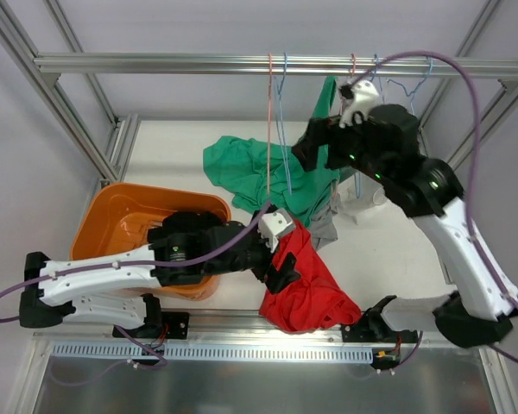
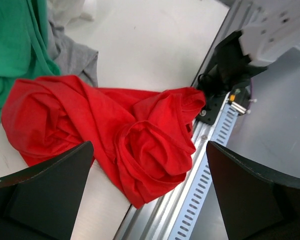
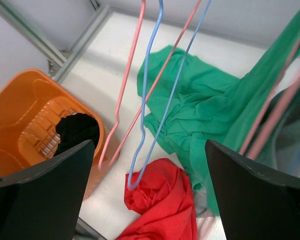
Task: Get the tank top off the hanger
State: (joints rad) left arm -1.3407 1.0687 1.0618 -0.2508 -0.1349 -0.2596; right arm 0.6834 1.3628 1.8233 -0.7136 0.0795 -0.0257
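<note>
The garment to free looks like the green tank top (image 1: 259, 168): its upper part hangs at the rail (image 1: 155, 63) on a pink wire hanger (image 3: 280, 112), while the rest spills down onto the table (image 1: 181, 147). The right gripper (image 3: 149, 145) hovers up near the rail just beside that cloth, its claw spread wide and holding nothing. To do this step well, it should close on the strap or shoulder fabric near the hanger's end, not on the wire, then draw the cloth outward and down along the arm of the hanger so the strap slides off instead of dragging the hook from the rail. The bare pink hanger (image 1: 269, 129) and blue hanger (image 1: 285, 129) hang close by and could snag. The left gripper (image 2: 150, 147) is well above a crumpled red garment (image 2: 115, 130) at the near table edge, its claw also open and empty; a grey cloth (image 2: 72, 57) lies beside the red one and an orange basket (image 1: 104, 216) stands at the left. No brand, label or writing can be read in any view
</note>
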